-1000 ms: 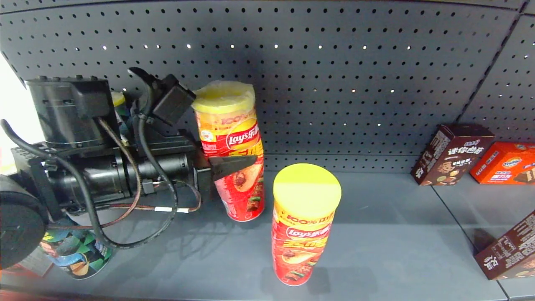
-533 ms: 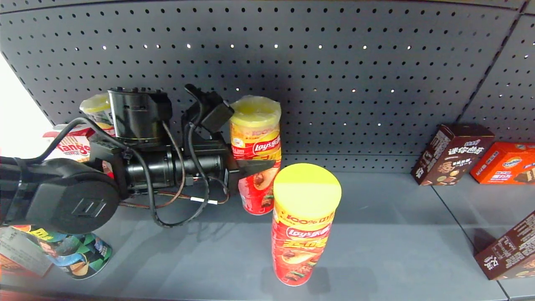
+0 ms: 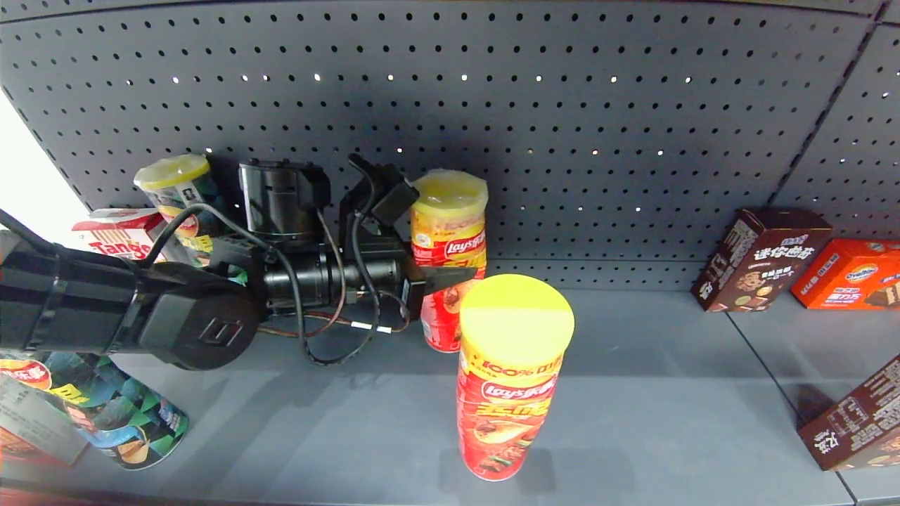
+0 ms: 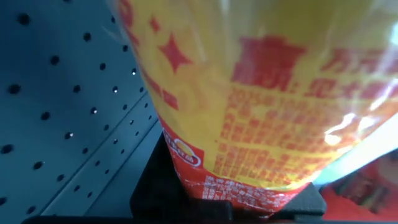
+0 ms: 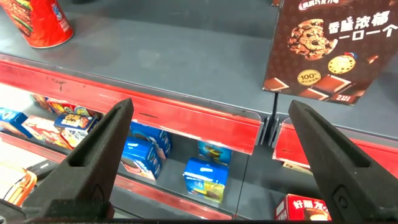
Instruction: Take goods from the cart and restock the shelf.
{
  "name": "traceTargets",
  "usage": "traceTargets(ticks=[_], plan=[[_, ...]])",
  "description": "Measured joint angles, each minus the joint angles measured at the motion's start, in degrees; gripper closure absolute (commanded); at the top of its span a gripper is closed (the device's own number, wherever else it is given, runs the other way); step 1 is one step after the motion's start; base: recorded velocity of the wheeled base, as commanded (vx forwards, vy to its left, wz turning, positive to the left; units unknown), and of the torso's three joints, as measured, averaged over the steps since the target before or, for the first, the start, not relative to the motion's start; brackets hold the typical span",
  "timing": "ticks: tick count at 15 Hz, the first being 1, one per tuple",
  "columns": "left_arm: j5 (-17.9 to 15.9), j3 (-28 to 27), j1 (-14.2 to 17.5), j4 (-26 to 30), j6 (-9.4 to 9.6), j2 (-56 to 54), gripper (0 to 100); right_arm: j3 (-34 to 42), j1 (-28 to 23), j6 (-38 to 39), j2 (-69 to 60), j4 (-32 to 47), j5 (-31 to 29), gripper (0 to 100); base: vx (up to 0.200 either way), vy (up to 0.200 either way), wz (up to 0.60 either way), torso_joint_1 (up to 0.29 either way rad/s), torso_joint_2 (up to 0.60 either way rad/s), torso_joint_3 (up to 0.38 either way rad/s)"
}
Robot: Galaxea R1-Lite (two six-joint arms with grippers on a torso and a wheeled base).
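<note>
Goods on the shelf, counted by kind.
Two red chip cans with yellow lids; one green-and-black can; one pale-lidded can at the back; two brown boxes; one orange box; one red-and-white box.

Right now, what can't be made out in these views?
Head view: far finger of the left claw, hidden behind the held chips can.
Head view: the held can's base, partly covered by the front chips can; contact with the shelf unclear.
Left wrist view: the can's print, blurred.
Right wrist view: the cookie box, cut off by the edge.
</note>
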Motion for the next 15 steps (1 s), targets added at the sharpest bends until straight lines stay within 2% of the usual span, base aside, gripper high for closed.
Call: traceTargets(ticks=[4, 11, 12, 15], plan=[[0.0, -2.2, -0.2, -1.4, 0.02, 2.5, 100, 0.0, 0.0, 0.0, 0.0, 0.0, 0.0, 0, 0.000, 0.000, 0.00, 0.000, 0.00, 0.000], [0.0, -1.9, -0.3, -4.4, 0.00, 4.2, 100, 0.0, 0.0, 0.0, 0.0, 0.0, 0.0, 0, 0.000, 0.000, 0.00, 0.000, 0.00, 0.000], [0.0, -1.5, -0.3, -5.5, 0.02, 4.3, 0, 0.0, 0.0, 0.0, 0.0, 0.0, 0.0, 0, 0.000, 0.000, 0.00, 0.000, 0.00, 0.000], [0.1, -0.5, -0.4, -6.1, 0.00, 4.2, 0, 0.0, 0.0, 0.0, 0.0, 0.0, 0.0, 0, 0.000, 0.000, 0.00, 0.000, 0.00, 0.000]])
